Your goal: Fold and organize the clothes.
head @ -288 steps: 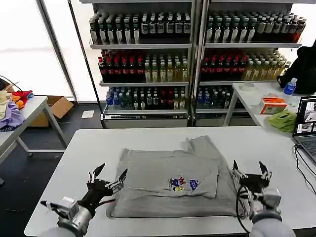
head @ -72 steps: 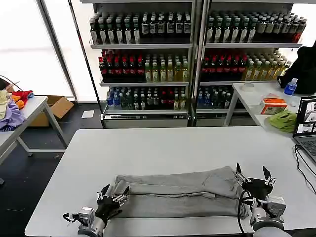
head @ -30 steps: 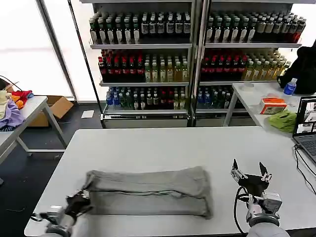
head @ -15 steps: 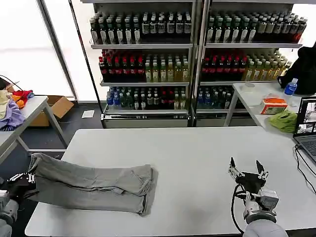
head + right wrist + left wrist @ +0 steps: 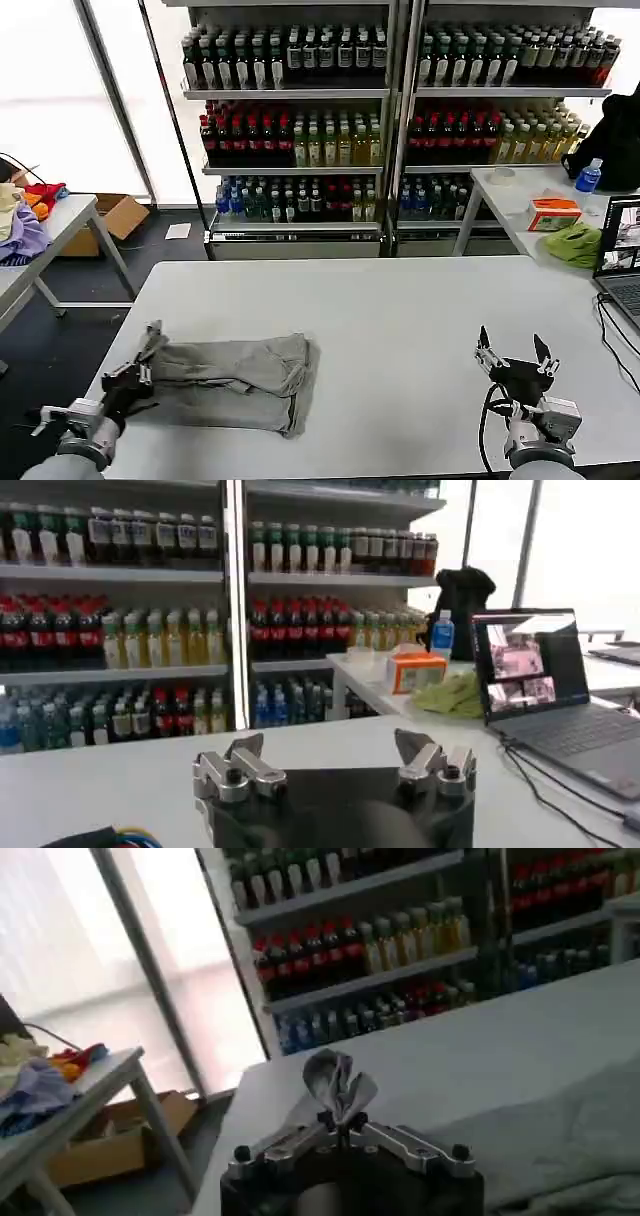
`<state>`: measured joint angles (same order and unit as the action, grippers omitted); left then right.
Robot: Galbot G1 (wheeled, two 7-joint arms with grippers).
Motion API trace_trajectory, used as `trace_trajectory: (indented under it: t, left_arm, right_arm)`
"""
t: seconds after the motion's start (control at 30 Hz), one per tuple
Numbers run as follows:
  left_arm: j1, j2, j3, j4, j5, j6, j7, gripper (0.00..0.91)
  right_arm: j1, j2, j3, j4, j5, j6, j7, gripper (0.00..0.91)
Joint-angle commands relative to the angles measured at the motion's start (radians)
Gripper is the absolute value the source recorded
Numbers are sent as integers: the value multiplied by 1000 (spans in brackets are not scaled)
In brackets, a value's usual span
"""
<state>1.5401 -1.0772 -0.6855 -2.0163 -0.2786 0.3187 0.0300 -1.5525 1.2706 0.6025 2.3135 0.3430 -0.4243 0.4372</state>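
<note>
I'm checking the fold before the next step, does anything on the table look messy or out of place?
Yes. The grey T-shirt lies bunched at the table's left near corner, wrinkled and with uneven edges, not a flat fold. The left tool is shut on a puckered bit of its left end. The right tool hovers open, apart from it.

Light grey T-shirt (image 5: 232,378) on a white desk (image 5: 400,310). Lime-green cloth (image 5: 573,243) and orange box (image 5: 553,213) on the side table.
</note>
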Motion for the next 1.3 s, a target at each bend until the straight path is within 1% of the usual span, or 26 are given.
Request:
trace_trajectory:
  t: [0.03, 0.23, 0.47, 0.83, 1.3]
  left_arm:
    - [-13, -60, 228, -52, 19, 17, -18, 0]
    - [-72, -72, 261, -70, -73, 69, -43, 0]
    - [-111, -91, 324, -62, -76, 94, -47, 0]
    - [-139, -103, 414, -46, -78, 117, -61, 0]
    - [-196, -138, 445, -37, -95, 140, -72, 0]
  right_arm:
    - [-40, 19, 13, 15, -9, 1, 1, 907]
    - [-56, 31, 14, 19, -21, 4, 1, 907]
    - [-76, 40, 15, 25, -34, 14, 0, 907]
    - [-79, 36, 20, 17, -37, 12, 1, 907]
    - [-89, 43, 10, 16, -52, 15, 2, 907]
